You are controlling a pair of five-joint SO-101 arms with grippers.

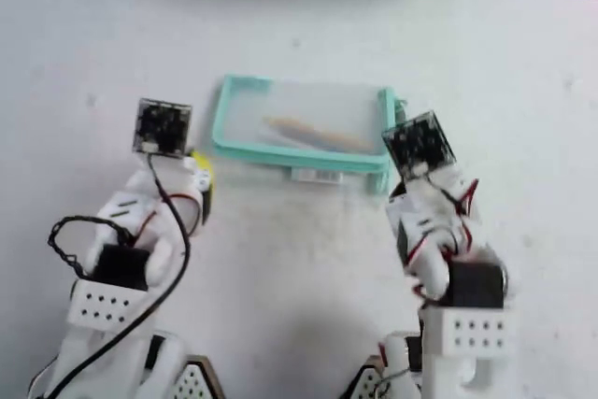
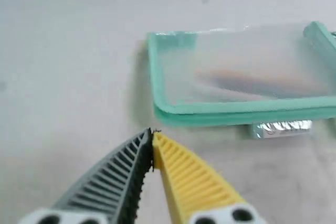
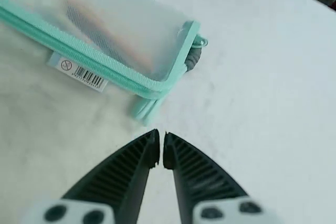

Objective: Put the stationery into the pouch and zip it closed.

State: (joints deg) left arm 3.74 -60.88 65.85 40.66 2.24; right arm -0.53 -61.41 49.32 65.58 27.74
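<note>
The right gripper (image 3: 160, 148), fingers together, hangs just beside the pouch (image 3: 113, 30) corner.

- Looks like a robotics lab bench: a plain white table (image 1: 299, 35).
- Two small arms sit side by side on it, the left arm (image 1: 121, 259) and the right arm (image 1: 448, 268), both with white plastic shells.
- Black and red wires (image 1: 176, 226) run in the open (looped loosely along the arms).
- A bare camera board (image 1: 163, 126) rides a wrist.
</note>
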